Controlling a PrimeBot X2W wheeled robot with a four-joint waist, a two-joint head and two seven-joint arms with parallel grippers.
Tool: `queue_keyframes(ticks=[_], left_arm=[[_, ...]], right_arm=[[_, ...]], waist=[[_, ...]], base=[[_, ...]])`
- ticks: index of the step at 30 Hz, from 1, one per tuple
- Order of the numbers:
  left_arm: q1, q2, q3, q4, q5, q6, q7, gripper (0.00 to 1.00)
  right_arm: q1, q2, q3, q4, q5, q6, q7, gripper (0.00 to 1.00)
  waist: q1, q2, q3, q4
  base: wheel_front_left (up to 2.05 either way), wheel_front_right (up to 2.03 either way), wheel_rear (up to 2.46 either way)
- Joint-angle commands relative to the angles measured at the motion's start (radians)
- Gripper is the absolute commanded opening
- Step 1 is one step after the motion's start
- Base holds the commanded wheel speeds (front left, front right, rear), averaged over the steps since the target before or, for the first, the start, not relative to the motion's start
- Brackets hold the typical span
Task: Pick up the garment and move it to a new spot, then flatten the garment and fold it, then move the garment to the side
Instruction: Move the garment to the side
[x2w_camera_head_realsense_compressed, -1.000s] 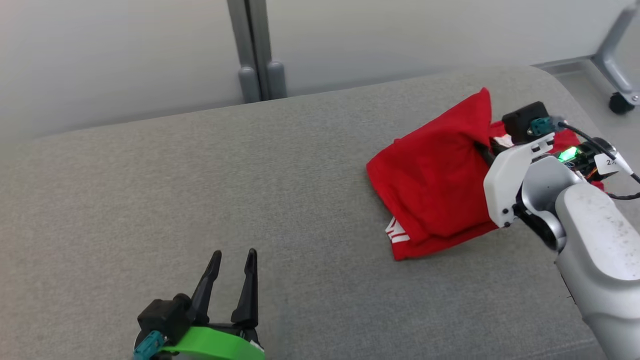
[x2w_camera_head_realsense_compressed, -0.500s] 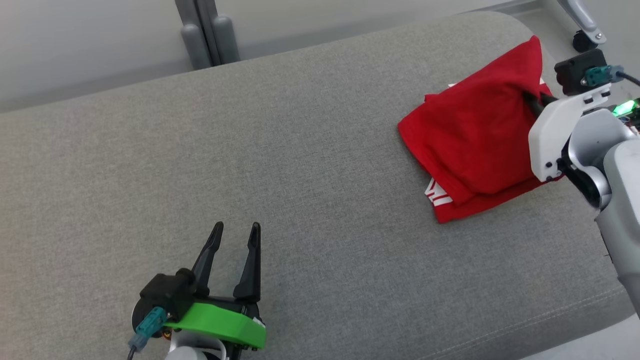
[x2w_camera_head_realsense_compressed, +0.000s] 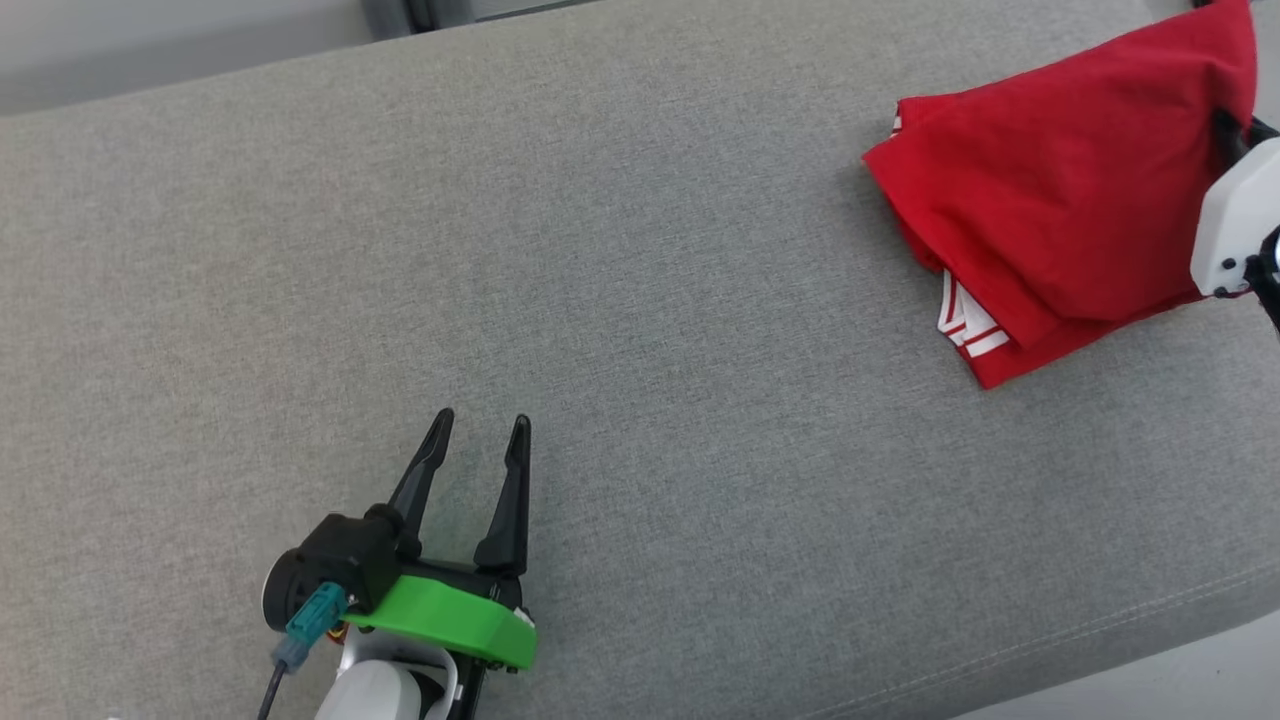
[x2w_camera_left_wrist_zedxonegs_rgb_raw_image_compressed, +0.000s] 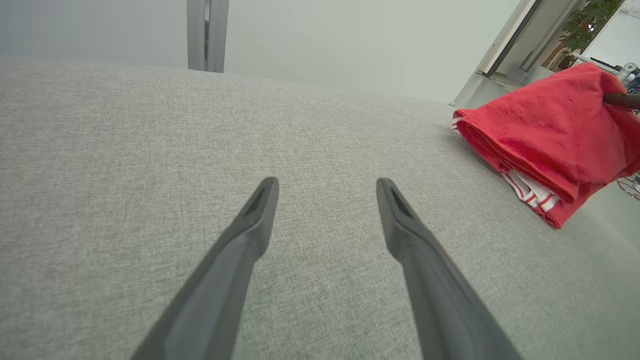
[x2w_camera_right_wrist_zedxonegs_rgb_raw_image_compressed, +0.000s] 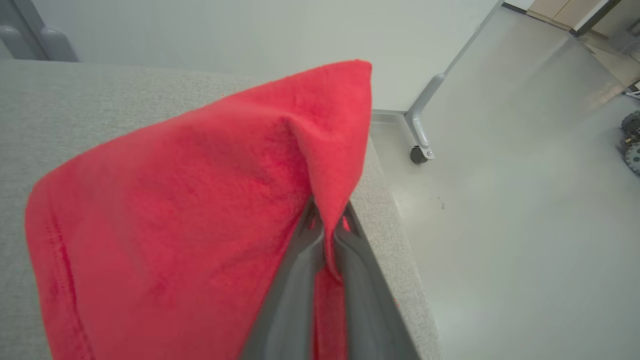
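The garment (x2w_camera_head_realsense_compressed: 1070, 200) is a red shirt with white striped trim, folded into a thick bundle at the right end of the grey cushion (x2w_camera_head_realsense_compressed: 650, 300). My right gripper (x2w_camera_right_wrist_zedxonegs_rgb_raw_image_compressed: 327, 220) is shut on a pinched-up corner of the garment (x2w_camera_right_wrist_zedxonegs_rgb_raw_image_compressed: 175, 200), which stands up in a peak. Its white wrist housing (x2w_camera_head_realsense_compressed: 1232, 225) shows at the head view's right edge. My left gripper (x2w_camera_head_realsense_compressed: 482, 420) hovers over bare cushion at the lower left, open and holding nothing. In the left wrist view the left gripper (x2w_camera_left_wrist_zedxonegs_rgb_raw_image_compressed: 326, 182) points across the cushion, with the garment (x2w_camera_left_wrist_zedxonegs_rgb_raw_image_compressed: 550, 135) far to its right.
The cushion's right end (x2w_camera_right_wrist_zedxonegs_rgb_raw_image_compressed: 395, 240) drops to a pale floor just beside the garment. A wheeled metal leg (x2w_camera_right_wrist_zedxonegs_rgb_raw_image_compressed: 419, 145) stands on that floor. A grey post (x2w_camera_left_wrist_zedxonegs_rgb_raw_image_compressed: 207, 35) rises behind the cushion. The cushion's front edge (x2w_camera_head_realsense_compressed: 1100, 640) crosses the lower right.
The head camera has moved, shifting the whole picture up. Relative to my left gripper, the right gripper has moved further right, pulling the garment with it by the pinched corner.
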Motion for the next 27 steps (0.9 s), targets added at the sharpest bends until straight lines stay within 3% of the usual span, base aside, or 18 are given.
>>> queue_keyframes(ticks=[1, 7, 12, 20, 27], left_arm=[[-0.020, 0.012, -0.004, 0.002, 0.011, -0.005, -0.002, 1.00], [-0.014, 0.019, -0.017, 0.005, 0.007, -0.005, -0.002, 1.00], [0.004, 0.023, -0.017, 0.010, 0.003, -0.005, -0.002, 1.00], [-0.014, 0.035, 0.005, 0.003, 0.013, -0.005, -0.002, 1.00], [0.006, 0.023, 0.062, 0.008, -0.011, -0.004, -0.002, 1.00]], right_arm=[[-0.006, 0.008, -0.051, 0.051, -0.022, -0.002, -0.044, 1.00], [-0.016, -0.001, -0.157, 0.169, -0.104, -0.002, -0.139, 1.00], [-0.018, 0.032, -0.195, 0.215, -0.154, -0.002, -0.204, 1.00], [-0.032, 0.082, -0.153, 0.221, -0.175, -0.002, -0.336, 1.00], [0.014, 0.148, -0.108, 0.193, -0.162, -0.002, -0.436, 1.00]], waist=[[0.0000, -0.0001, 0.030, 0.022], [0.0000, -0.0001, 0.033, 0.034], [0.0000, -0.0001, 0.019, 0.023], [0.0000, -0.0001, -0.039, 0.013], [0.0000, -0.0001, -0.147, 0.052]], base=[[0.00, 0.00, 0.00], [0.00, 0.00, 0.00], [0.00, 0.00, 0.00], [0.00, 0.00, 0.00], [0.00, 0.00, 0.00]])
